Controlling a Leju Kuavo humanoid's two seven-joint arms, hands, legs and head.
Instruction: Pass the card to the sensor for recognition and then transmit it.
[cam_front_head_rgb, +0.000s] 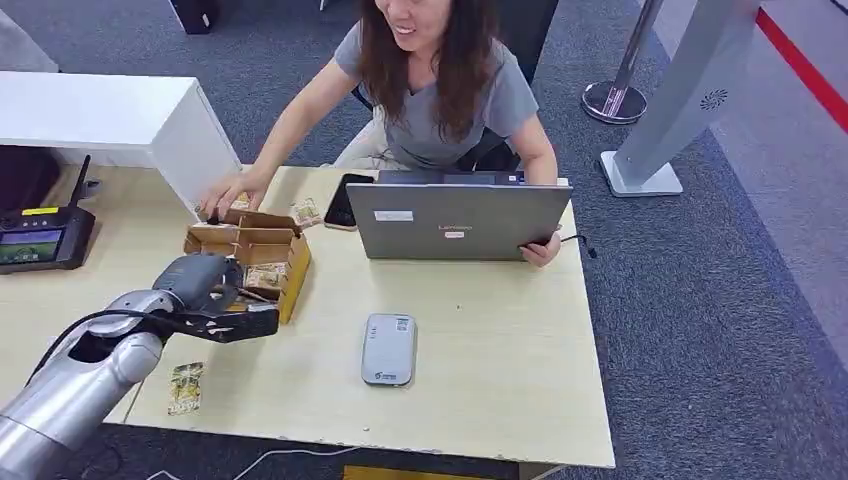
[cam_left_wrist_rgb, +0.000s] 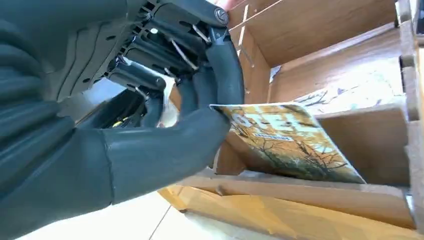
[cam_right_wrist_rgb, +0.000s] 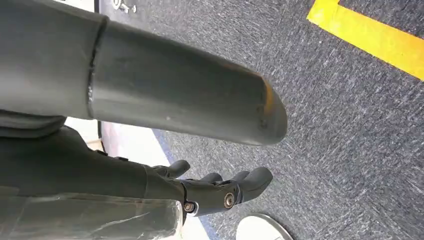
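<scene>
Rubbery left robot hand (cam_left_wrist_rgb: 165, 125) pinches glossy card (cam_left_wrist_rgb: 290, 142) above compartmented cardboard box (cam_left_wrist_rgb: 320, 200).

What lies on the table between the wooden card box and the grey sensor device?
Only bare light wooden table in the head view: nothing lies between the brown wooden card box and the flat grey sensor device.
</scene>
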